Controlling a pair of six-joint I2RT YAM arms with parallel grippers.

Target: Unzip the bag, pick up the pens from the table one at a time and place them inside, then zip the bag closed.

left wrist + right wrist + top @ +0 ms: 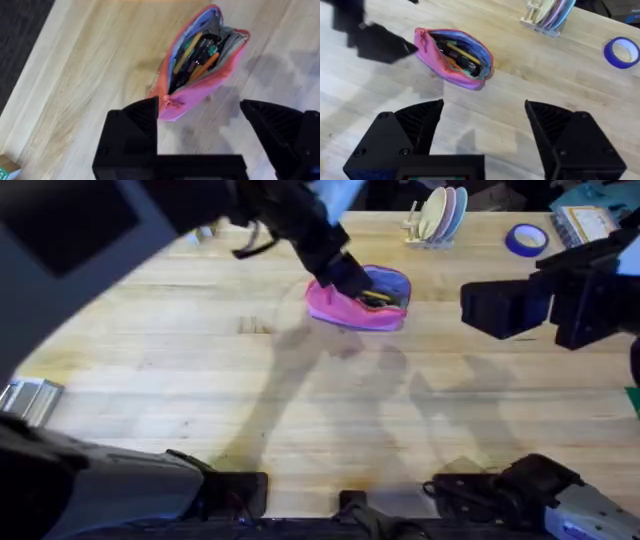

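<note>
Wood table (pixel 200 380) | pink bag (pixel 345 308) unzipped, pens (pixel 200 57) inside | both tools spread

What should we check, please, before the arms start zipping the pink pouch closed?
1. Bag mouth state: open, zipper not yet closed; ok to start.
2. Pens inside: several lie in the bag; ok.
3. Pens poking above the zipper line: cannot tell.
4. Left gripper at the bag's end by the zipper: fingers open, nothing held, still well above it; not ok yet.
5. Right gripper ready to steady the bag: open, apart from it; not ok yet.
6. Loose pens left on the table: none seen on the visible part; ok.
</note>
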